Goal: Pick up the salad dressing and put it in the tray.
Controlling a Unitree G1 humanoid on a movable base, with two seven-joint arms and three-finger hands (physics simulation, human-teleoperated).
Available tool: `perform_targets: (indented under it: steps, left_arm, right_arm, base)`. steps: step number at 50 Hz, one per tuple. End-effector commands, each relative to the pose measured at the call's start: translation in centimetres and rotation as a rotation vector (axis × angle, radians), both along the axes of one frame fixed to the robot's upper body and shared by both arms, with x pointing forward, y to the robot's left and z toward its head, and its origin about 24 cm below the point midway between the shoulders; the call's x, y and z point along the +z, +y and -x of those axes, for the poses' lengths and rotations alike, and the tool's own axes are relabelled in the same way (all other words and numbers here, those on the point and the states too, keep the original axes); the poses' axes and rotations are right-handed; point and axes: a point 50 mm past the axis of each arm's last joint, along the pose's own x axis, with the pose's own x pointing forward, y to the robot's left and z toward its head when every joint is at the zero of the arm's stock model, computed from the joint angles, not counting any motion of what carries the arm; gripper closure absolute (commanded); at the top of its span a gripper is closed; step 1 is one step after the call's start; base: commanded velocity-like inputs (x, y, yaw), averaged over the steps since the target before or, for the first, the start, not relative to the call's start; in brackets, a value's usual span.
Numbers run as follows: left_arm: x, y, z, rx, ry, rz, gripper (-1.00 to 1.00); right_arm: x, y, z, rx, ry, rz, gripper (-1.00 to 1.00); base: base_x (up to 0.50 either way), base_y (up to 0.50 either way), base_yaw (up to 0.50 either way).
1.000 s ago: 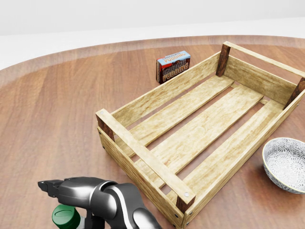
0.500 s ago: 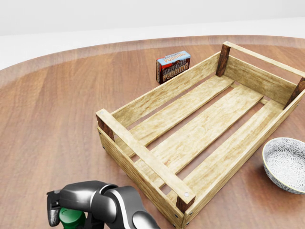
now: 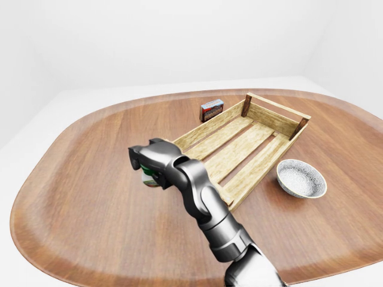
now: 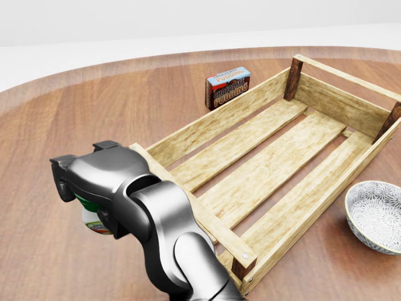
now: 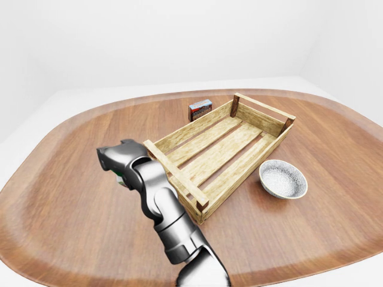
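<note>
head view close, angled down; eye views wider; all share tray.

Rounded wooden table – plain white walls, white floor, even light.

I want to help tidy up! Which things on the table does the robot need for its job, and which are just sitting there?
Needed for the job:
- salad dressing, gripped in the hand
- tray, the wooden crate, nothing in it yet

Just lying about:
- pudding box, beside the tray
- patterned bowl
</note>
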Motion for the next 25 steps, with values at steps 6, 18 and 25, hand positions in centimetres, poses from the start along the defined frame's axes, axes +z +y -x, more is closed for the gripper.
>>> perform_targets:
  steps: [6,18,25]
  left_arm:
    - [-0.2,-0.1,-0.3,-0.010,0.004,0.002,-1.00]
    - [-0.2,-0.2,-0.4,-0.015,0.006,-0.001,-1.00]
    - [-0.4,-0.2,-0.6,-0.017,0.009,0.000,-1.00]
  right_arm:
    - [13.4,-0.1,0.1,0.032,-0.386,-0.181,1.00]
    - [19.3,0.7,1.6,0.180,-0.473,-0.279,1.00]
    - [21.6,-1.5,-0.8,0.147,-0.448,-0.278,1.00]
  base:
    - [0.00,0.00,0.00]
    - [0.00,0.00,0.00]
    - [0.00,0.00,0.00]
